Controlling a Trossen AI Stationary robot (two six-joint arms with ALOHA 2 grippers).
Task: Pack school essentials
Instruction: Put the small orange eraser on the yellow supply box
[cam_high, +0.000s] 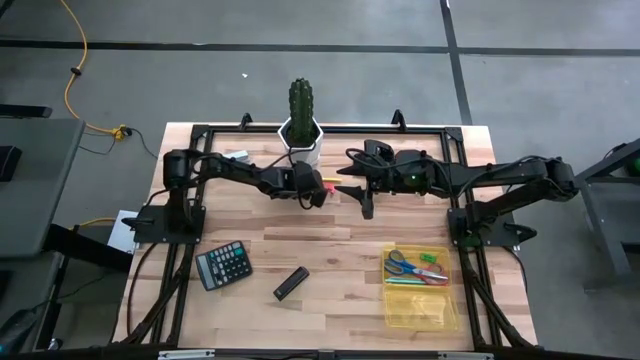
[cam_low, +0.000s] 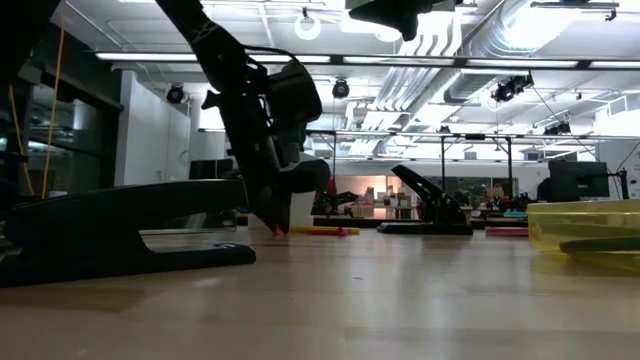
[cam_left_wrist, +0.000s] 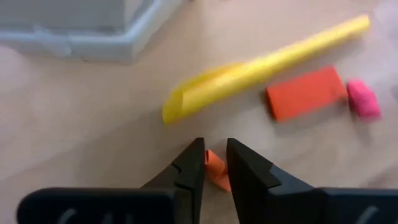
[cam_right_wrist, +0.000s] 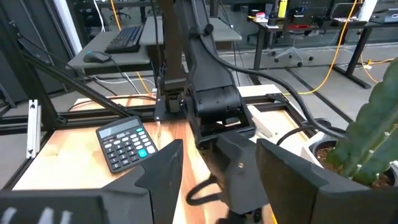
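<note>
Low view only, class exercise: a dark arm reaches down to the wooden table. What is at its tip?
Observer: That is the left gripper; its fingers are shut on a small orange piece.
Operator: Anything lying near it?
Observer: A yellow plastic pen, a flat orange rectangular block and a small pink lump lie on the wood just beyond it.
Operator: What is inside the clear yellow tray?
Observer: It holds blue-handled scissors, among other items.

The left gripper (cam_high: 316, 192) reached down to the tabletop (cam_high: 330, 255), jaws nearly closed. The right gripper (cam_high: 352, 185) hung raised beside it, jaws half open.
</note>
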